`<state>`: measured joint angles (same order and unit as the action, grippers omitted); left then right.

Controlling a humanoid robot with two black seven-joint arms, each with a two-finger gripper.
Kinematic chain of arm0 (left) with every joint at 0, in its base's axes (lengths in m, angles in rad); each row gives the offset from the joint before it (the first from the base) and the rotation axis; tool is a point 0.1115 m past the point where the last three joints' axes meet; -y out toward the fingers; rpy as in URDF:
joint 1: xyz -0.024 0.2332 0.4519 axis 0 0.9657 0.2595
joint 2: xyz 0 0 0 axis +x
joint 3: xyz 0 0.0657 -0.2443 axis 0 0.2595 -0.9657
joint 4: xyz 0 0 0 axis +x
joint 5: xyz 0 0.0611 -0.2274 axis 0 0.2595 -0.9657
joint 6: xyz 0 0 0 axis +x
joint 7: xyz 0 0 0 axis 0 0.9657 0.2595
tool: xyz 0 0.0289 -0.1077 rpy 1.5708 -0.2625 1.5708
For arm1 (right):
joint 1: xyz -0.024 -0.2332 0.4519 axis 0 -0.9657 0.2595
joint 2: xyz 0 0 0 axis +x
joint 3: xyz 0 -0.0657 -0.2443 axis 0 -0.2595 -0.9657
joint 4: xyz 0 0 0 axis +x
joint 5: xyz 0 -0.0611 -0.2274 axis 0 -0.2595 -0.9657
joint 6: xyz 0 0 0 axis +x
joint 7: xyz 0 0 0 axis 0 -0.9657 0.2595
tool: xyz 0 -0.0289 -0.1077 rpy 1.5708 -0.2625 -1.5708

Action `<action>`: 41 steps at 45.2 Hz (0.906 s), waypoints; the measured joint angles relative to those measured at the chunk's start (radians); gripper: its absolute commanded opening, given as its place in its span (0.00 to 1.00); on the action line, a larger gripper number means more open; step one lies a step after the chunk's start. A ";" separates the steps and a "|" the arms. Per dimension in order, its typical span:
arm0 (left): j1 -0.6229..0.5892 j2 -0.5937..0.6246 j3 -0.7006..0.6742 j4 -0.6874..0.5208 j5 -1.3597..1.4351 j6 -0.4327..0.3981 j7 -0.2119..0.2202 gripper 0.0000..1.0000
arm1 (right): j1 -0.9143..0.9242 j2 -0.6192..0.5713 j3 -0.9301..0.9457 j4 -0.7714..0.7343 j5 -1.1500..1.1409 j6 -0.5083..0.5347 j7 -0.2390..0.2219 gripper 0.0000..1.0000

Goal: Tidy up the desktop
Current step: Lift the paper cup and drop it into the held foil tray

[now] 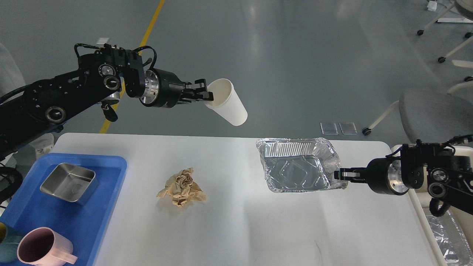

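Note:
The white desktop (244,229) fills the lower middle of the head view. High above its far edge, my left gripper (207,96) is shut on the rim of a white paper cup (227,101), which hangs tilted with its mouth toward the gripper. At the right, my right gripper (342,174) is shut on the right rim of a crinkled foil tray (297,166), held well above the desktop and tipped. A crumpled brown paper ball (181,187) lies on the desktop left of centre.
A blue tray (74,218) at the left edge holds a steel square dish (68,183) and a pink mug (42,247). A cream bin (430,221) with foil inside stands beside the table's right edge. A grey chair (436,114) is behind it.

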<state>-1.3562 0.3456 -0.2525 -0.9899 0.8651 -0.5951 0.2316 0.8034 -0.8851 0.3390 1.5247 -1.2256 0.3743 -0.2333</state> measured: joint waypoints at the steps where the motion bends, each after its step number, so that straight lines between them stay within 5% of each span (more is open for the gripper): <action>1: -0.012 -0.016 0.006 0.010 -0.001 -0.005 0.000 0.02 | 0.000 0.000 0.000 0.000 0.000 0.000 0.000 0.00; 18: -0.212 -0.293 0.093 0.163 -0.030 -0.122 0.000 0.03 | -0.013 0.001 0.001 0.000 0.000 0.000 0.002 0.00; 41: -0.203 -0.477 0.197 0.330 -0.029 -0.123 0.001 0.04 | -0.003 -0.012 0.012 0.015 0.003 0.002 0.006 0.00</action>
<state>-1.5591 -0.1319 -0.0552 -0.6601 0.8360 -0.7178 0.2323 0.8003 -0.8969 0.3510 1.5396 -1.2226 0.3759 -0.2271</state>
